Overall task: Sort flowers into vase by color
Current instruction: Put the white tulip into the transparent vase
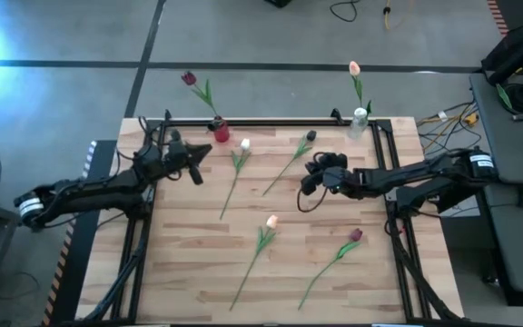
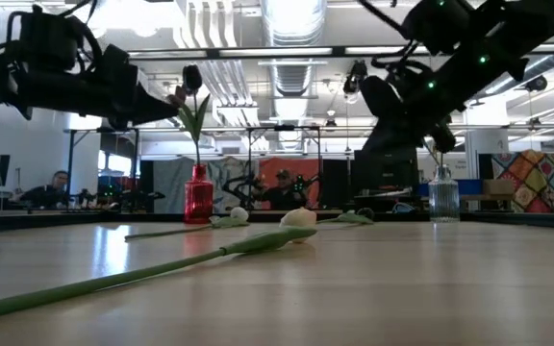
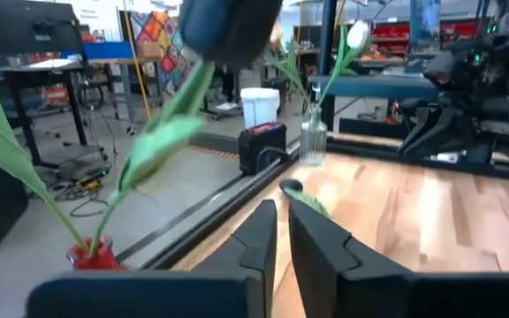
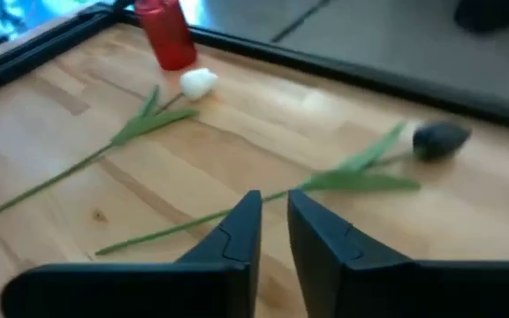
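A red vase (image 1: 221,133) on the table's far edge holds a dark tulip (image 1: 189,79). A clear vase (image 1: 360,123) to its right holds a peach tulip (image 1: 354,68). Several tulips lie flat on the wood: a white one (image 1: 245,143), a dark-headed one (image 1: 310,136), a peach one (image 1: 271,221) and a maroon one (image 1: 355,235). My left gripper (image 1: 200,159) hangs shut and empty in the air, just left of the red vase (image 3: 91,256). My right gripper (image 1: 309,177) hovers shut and empty near the dark-headed tulip's stem (image 4: 325,183).
A black metal frame (image 1: 271,121) runs around the tabletop's edges. The low view shows the peach tulip (image 2: 296,218) lying closest, with people seated in the room behind. Bare wood lies along the near edge and between the lying flowers.
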Robot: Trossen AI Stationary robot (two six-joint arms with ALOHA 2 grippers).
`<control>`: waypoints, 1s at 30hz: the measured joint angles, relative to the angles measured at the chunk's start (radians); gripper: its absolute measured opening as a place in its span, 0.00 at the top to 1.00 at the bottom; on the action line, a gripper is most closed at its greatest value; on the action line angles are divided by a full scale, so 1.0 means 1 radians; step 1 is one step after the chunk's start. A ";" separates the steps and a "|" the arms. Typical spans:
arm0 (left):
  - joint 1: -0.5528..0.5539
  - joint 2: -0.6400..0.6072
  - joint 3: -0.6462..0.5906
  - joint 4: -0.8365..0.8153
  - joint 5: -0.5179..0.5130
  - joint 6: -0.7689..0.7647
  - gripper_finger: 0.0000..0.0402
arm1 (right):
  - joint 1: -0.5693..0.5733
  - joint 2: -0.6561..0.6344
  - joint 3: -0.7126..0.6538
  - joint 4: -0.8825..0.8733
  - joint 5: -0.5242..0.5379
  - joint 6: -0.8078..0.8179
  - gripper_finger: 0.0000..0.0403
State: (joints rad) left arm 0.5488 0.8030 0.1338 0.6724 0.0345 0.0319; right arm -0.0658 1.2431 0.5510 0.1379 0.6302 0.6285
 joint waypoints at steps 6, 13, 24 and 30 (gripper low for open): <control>0.001 0.074 -0.002 0.041 0.000 -0.029 1.00 | -0.059 0.072 0.000 -0.009 -0.002 0.226 0.72; 0.001 0.162 -0.003 0.109 0.000 -0.072 1.00 | -0.107 0.157 0.000 -0.006 -0.139 0.365 0.57; 0.000 0.323 0.030 0.082 0.151 -0.107 1.00 | -0.059 0.180 0.026 0.002 -0.212 0.323 0.54; -0.050 0.492 0.090 0.050 0.134 -0.214 1.00 | -0.060 0.180 0.048 0.001 -0.211 0.199 0.54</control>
State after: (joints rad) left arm 0.4986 1.2947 0.2240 0.7226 0.1690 -0.1817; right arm -0.1254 1.4231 0.5992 0.1386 0.4189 0.8277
